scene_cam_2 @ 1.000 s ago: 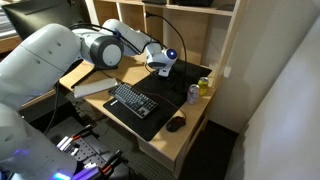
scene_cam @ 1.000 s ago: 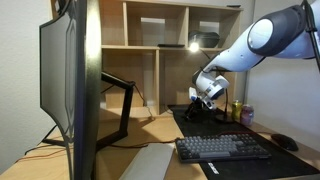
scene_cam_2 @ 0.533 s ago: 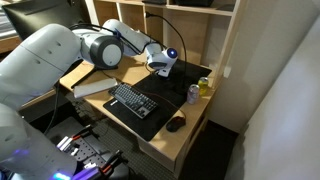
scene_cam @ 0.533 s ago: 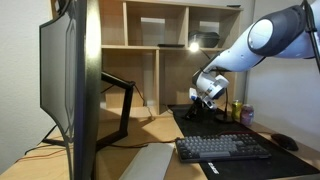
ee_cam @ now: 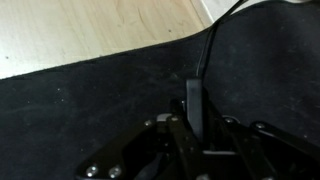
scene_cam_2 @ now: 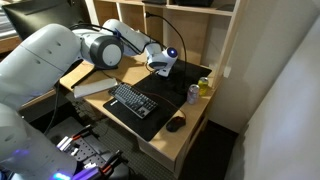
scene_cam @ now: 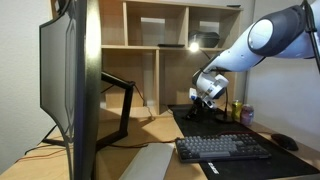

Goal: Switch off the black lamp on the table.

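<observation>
Tool [scene_cam: 200,100] low over mat [ee_cam: 90,110]; shelf [scene_cam: 160,46] close behind.

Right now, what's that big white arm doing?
A robot arm holds its gripper low over the black mat at the back of the table, under the lamp. The wrist view shows a small black block on a cord right at the jaws; whether they press it is unclear. The lamp is lit, so not off yet.
</observation>
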Tool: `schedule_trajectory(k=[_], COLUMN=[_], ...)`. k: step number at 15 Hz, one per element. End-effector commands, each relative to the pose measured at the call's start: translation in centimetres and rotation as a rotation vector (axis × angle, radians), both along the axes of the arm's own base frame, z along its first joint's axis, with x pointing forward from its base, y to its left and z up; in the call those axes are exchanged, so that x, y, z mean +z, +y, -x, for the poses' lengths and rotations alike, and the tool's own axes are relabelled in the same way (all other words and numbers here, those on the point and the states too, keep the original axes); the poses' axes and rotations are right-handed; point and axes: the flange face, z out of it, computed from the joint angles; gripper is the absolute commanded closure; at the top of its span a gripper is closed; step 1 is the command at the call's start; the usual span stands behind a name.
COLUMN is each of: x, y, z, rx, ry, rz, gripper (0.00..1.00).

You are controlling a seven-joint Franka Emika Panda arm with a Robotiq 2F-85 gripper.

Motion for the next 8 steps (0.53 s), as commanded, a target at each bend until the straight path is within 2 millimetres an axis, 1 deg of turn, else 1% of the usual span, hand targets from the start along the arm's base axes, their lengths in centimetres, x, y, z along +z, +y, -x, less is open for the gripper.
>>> schedule_trajectory(k=[1, 5, 6, 7, 8], x=[-0.09, -0.14, -0.14, -0.15, -0.15], y=[0.26, 0.69, 0.71, 0.68, 0.66], z=[-0.29, -0.31, -0.30, -0.30, -0.29], rx=[0.007, 0.014, 0.016, 0.017, 0.014], ry=[0.020, 0.023, 0.024, 0.024, 0.025], rz=[-0.052, -0.069, -0.067, -0.056, -0.052], gripper=[0.40, 0.11, 0.12, 0.47, 0.44])
